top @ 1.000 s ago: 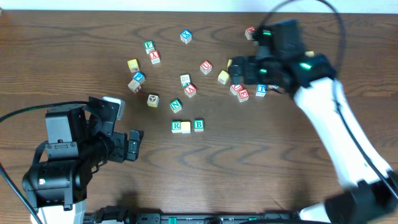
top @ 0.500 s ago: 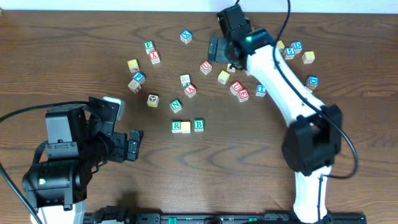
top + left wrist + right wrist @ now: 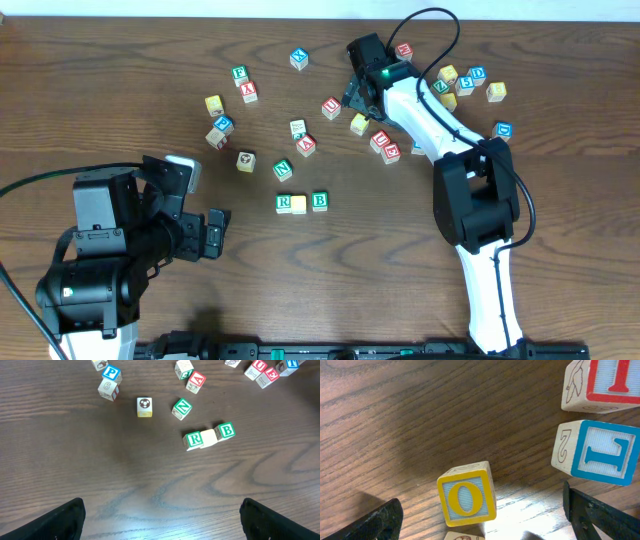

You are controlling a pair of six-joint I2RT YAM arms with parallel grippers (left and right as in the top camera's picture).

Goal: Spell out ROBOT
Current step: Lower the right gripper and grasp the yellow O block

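Note:
A row near the table's middle holds a green R block point(image 3: 284, 203), a plain-topped block point(image 3: 299, 204) and a green B block point(image 3: 319, 201). The row also shows in the left wrist view: R point(image 3: 194, 439), plain block point(image 3: 208, 438), B point(image 3: 226, 430). A yellow O block point(image 3: 466, 500) lies on the wood between the open fingers of my right gripper point(image 3: 485, 527). In the overhead view that gripper point(image 3: 352, 98) is at the back, just behind a yellow block point(image 3: 359, 123). My left gripper point(image 3: 212, 233) is open and empty, low at the left point(image 3: 167, 527).
Loose letter blocks are scattered across the back: a blue-letter block point(image 3: 600, 455) and a red-letter block point(image 3: 605, 385) right of the O, a green N point(image 3: 181, 408), a red A point(image 3: 196, 380), a blue P point(image 3: 111, 374), and a cluster at the back right point(image 3: 470, 82).
My right arm has swung from the right side leftward to the back middle, and its gripper now sits over the yellow O block. The left arm has not moved.

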